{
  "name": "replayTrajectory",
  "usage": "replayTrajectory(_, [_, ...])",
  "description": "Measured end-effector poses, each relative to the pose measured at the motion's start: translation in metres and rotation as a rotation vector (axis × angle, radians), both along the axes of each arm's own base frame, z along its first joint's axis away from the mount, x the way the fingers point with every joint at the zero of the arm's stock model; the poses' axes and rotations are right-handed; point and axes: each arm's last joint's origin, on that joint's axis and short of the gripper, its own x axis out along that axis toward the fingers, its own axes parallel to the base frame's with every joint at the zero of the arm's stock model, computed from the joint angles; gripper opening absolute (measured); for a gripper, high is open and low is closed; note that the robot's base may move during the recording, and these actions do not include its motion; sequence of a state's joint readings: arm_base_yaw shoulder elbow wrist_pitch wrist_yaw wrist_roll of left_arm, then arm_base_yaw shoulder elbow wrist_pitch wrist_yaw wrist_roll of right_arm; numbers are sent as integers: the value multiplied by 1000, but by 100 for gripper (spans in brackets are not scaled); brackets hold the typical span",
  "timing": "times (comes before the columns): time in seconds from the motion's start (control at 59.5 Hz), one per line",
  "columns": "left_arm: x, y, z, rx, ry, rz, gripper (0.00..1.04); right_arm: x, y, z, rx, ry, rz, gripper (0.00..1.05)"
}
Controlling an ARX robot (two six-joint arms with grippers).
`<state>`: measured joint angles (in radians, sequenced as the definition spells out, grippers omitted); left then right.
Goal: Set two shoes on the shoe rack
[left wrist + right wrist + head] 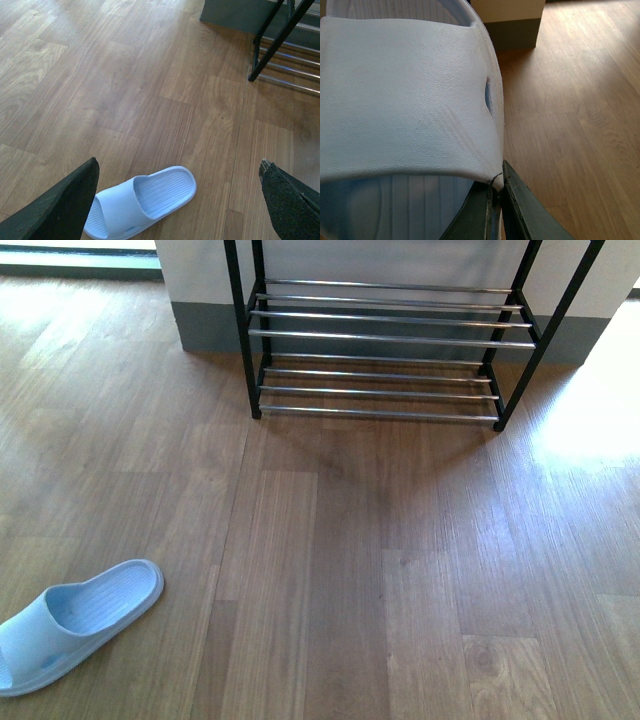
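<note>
- Apparently neither shoe was on the shoe rack point(390, 315), which stood on the wooden floor point(350, 570) against a wall with a grey skirting board point(205, 330), its chrome rods running between thin black posts.
- The first slide point(75, 625), pale blue with a ribbed footbed, lay flat on the floor, well apart from the rack and to the robot's left.
- The left gripper point(177, 164) hung above that slide with its dark fingers point(60, 205) spread wide, touching nothing.
- The second slide point(405, 95), also pale blue, filled most of the right wrist view, its broad textured strap facing the camera.
- The right gripper point(499, 184) was pressed together on the side edge of the second slide, where the strap meets the sole.
- The second slide did not show in the front view, so its place relative to the rack could not be told.
</note>
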<state>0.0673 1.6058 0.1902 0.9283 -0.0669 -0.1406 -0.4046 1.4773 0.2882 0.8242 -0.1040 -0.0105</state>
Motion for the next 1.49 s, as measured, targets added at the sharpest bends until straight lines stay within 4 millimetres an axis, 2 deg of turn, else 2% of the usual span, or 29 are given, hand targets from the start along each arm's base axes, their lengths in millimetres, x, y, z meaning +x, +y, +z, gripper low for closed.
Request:
replayTrajectory(0.134, [2,-3,0,13,-30,-19,95,0,0,0,2,-1,8,1])
replayTrajectory(0.252, [0,-3,-9,14,-10,-24,95,0,0,0,1,0,3,1])
replayTrajectory(0.537, [-6,13,-30,16,77,11,95,0,0,0,0,0,1,1])
replayTrajectory(0.655, [-1,19,-38,21,104,20,95,0,0,0,0,0,1,1])
replayTrajectory(0.84, [19,27,-64,30,179,40,95,0,0,0,0,0,1,1])
replayTrajectory(0.94, [30,29,-85,30,232,37,95,0,0,0,0,0,1,1])
replayTrajectory(1.075, [37,30,-105,25,295,40,95,0,0,0,0,0,1,1])
replayTrajectory(1.192, [35,24,-104,30,288,24,95,0,0,0,0,0,1,1])
replayTrajectory(1.31, [29,13,-89,43,238,-14,95,0,0,0,0,0,1,1])
replayTrajectory(1.495, [20,10,-72,41,190,-24,95,0,0,0,0,0,1,1])
